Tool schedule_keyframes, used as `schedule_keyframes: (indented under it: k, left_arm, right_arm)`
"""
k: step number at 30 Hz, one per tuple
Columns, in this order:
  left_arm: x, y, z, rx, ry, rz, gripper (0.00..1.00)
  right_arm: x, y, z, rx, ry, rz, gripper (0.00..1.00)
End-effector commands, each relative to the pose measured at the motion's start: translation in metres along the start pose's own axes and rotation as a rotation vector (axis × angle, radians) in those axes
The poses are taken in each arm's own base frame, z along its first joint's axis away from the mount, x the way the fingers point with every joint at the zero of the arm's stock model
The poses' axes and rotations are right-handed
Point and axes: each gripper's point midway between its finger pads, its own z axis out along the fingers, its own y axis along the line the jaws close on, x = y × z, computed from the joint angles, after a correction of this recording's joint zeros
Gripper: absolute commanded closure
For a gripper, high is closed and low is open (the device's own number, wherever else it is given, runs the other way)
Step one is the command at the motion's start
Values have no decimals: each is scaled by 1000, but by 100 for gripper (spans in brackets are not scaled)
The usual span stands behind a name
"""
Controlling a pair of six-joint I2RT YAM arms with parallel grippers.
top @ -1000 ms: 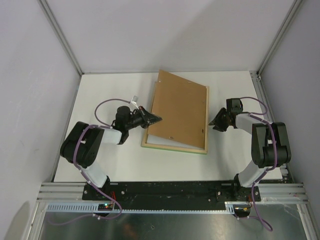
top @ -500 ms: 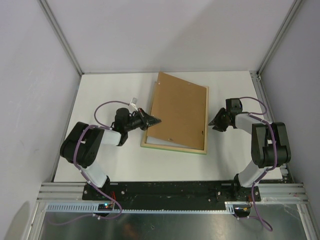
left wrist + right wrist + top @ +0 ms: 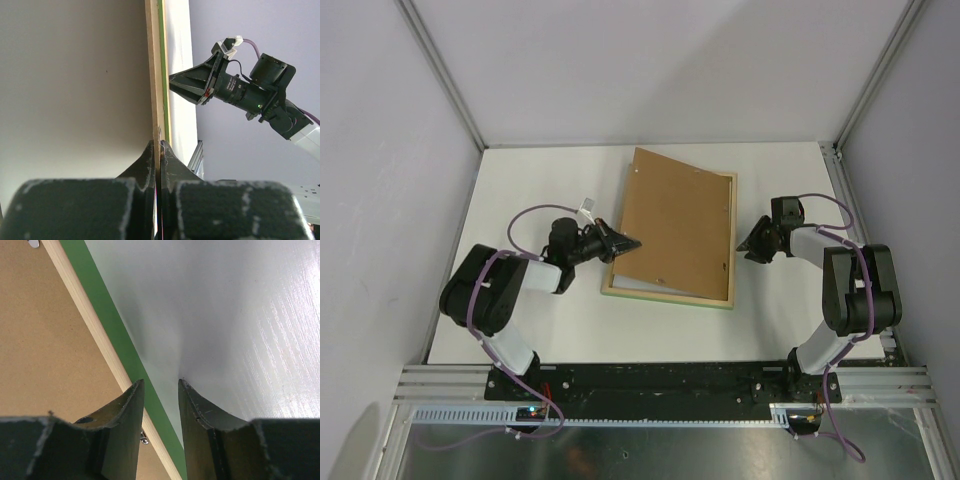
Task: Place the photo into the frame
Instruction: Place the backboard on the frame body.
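- The frame [image 3: 670, 296] lay face down in the middle of the table [image 3: 620, 335], pale wood back upward, with a green edge showing along its near rail.
- A brown backing board [image 3: 675, 225] rested on it askew, its far-left corner jutting past the frame.
- The photo could not be made out.
- The left gripper [image 3: 636, 242] was closed tight at the board's left edge; whether it pinched anything was unclear.
- The right gripper [image 3: 743, 247] sat at the frame's right rail, jaws apart and holding nothing.
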Motion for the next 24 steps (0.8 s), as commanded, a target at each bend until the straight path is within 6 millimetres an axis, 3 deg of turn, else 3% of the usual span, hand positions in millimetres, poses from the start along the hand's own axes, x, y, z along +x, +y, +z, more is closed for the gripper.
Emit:
schedule_keyframes:
  k: [1, 17, 19, 24]
  left_arm:
    - [7, -16, -4, 65, 46, 72, 100]
    - [11, -1, 10, 16, 130, 29, 100]
    - [11, 0, 10, 2, 134, 39, 92]
    - [7, 5, 7, -67, 129, 64, 50]
  right_arm:
    - [-3, 11, -1, -20, -5, -29, 61]
    - [-3, 15, -2, -33, -7, -32, 61]
    - [-4, 15, -2, -34, -6, -32, 61]
    - [-4, 16, -3, -39, -10, -36, 60]
